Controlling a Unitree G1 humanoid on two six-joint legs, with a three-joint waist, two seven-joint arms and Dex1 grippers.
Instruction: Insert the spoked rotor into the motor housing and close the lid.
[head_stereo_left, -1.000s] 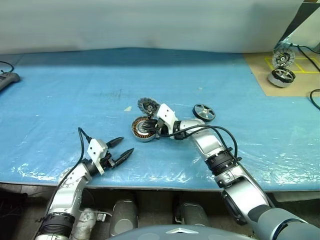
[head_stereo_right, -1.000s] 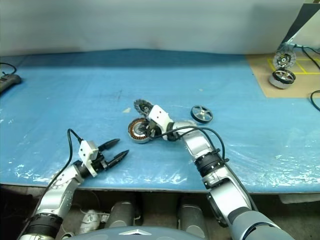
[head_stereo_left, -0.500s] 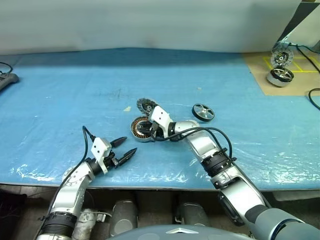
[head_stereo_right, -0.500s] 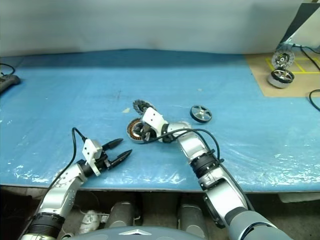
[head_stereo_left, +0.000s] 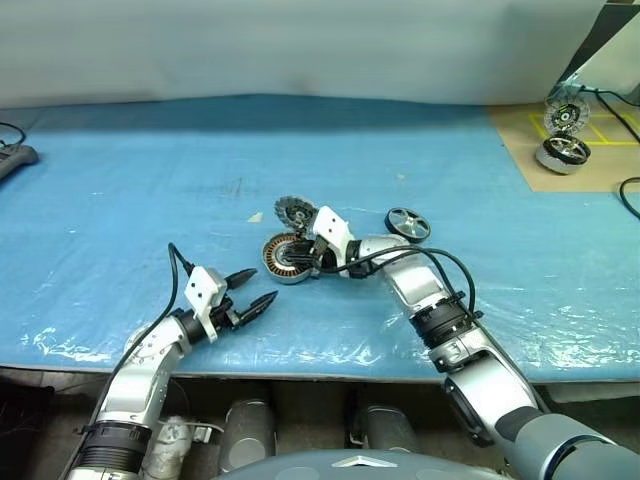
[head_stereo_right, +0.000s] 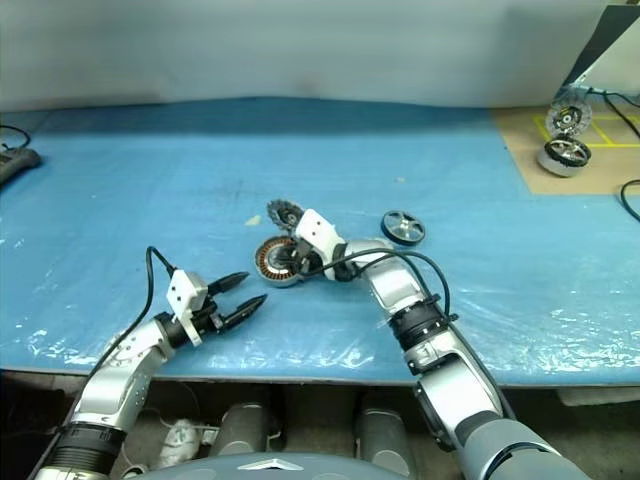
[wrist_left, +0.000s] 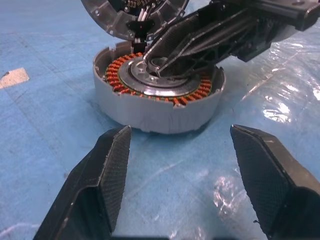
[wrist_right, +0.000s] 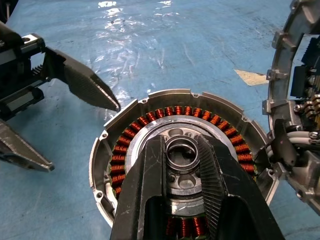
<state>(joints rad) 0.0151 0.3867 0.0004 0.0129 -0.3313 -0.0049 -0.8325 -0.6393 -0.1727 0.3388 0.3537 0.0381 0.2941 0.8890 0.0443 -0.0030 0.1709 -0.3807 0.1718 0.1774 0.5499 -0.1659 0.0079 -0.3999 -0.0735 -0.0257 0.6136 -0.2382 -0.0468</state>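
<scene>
Right claw (wrist_right: 182, 165) was pinched on the hub ring inside the housing (head_stereo_left: 285, 258), lid (head_stereo_left: 295, 211) propped open just behind it. Left claw (head_stereo_left: 252, 289) sat wide, near the housing. Rotor (head_stereo_left: 408, 225) lay beyond the right arm, but moving the left claw in to the housing looked next.

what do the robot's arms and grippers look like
Silver-grey metal arms with black ribbed wrist collars. Each wrist carries a white boxy camera block with a looping black cable. The left gripper and right gripper each have two tapered black fingers with textured inner pads.
</scene>
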